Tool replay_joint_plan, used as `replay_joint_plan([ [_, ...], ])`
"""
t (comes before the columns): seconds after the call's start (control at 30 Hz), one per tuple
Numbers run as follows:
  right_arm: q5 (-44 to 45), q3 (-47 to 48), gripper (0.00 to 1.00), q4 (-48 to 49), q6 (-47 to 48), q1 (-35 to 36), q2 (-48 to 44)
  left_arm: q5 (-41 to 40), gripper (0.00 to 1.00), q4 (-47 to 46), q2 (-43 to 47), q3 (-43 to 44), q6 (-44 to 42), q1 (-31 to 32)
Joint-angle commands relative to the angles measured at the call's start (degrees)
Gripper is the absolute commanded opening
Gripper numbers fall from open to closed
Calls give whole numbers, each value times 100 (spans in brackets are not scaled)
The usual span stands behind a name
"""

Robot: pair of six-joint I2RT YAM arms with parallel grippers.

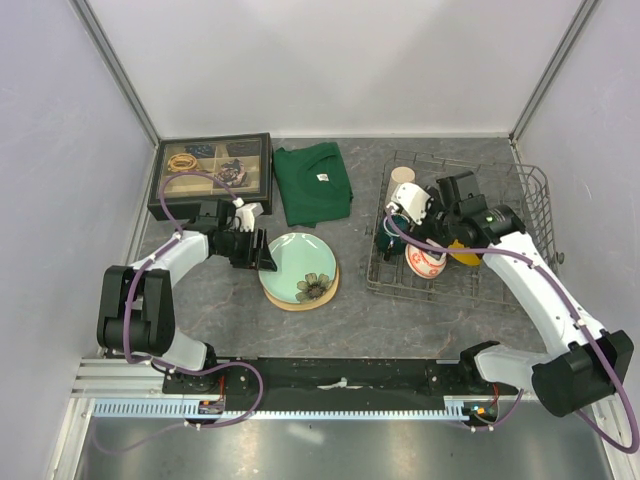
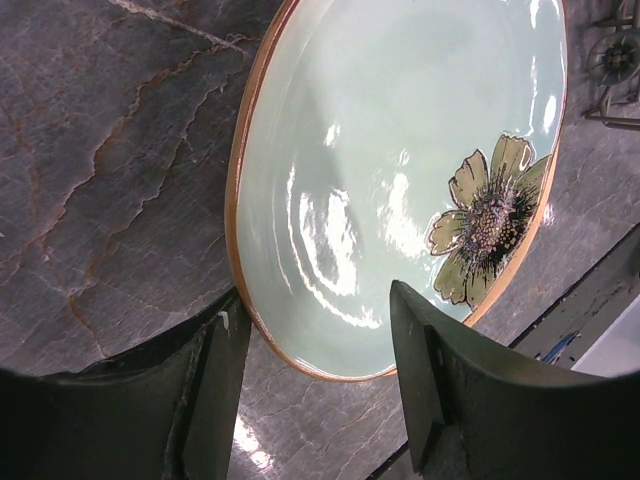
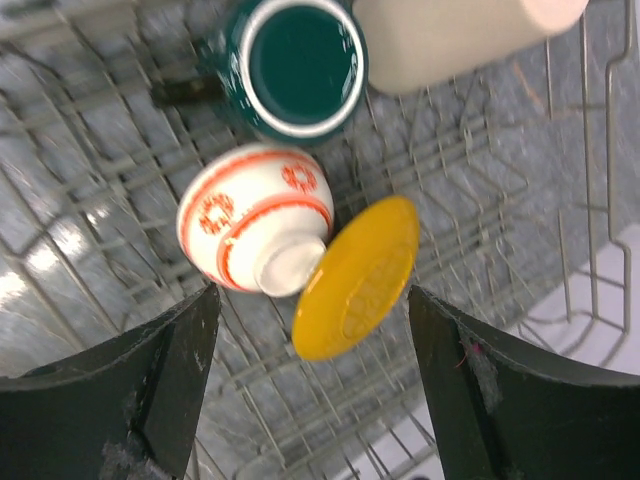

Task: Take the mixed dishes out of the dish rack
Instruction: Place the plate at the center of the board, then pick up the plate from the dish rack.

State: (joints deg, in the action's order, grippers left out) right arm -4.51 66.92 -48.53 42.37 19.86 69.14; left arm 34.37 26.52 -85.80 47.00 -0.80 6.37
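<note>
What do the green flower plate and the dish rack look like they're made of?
Pale green floral plate: probably glazed ceramic, with glossy reflections and a tan rim that looks unglazed. Dish rack: thin grey metal wire, likely steel, with a faint sheen.

Setting logged as a robotics lab test cell rather than a home kitchen: we see plain white panels (image 1: 330, 60) in aluminium framing (image 1: 115, 65) closing in a grey marble-patterned table (image 1: 350, 320) on three sides. A left arm (image 1: 170, 260) and a right arm (image 1: 540, 290) are bolted to a black base plate (image 1: 340, 372) at the near edge, with purple cables (image 1: 258, 382) looping loose over a slotted metal rail (image 1: 280, 408). The household items on the table are a dish rack (image 1: 535, 200) with dishes in it, a green flower plate, a black compartmented tray (image 1: 215, 139) and a folded green cloth (image 1: 313, 182).
</note>
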Motion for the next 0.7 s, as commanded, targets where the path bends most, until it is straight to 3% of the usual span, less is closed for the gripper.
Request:
replay_joint_plan([
  [0.0, 889, -248, 84, 19, 324, -26, -138, 43, 64, 11, 142, 248, -245, 110],
  [0.33, 1453, -873, 84, -25, 500, -140, -164, -115, 66, 116, 195, 327, -359, 268],
  [0.67, 1462, -1216, 84, -25, 676, -474, -244, -317, 68, 274, 257, 432, -474, 409],
])
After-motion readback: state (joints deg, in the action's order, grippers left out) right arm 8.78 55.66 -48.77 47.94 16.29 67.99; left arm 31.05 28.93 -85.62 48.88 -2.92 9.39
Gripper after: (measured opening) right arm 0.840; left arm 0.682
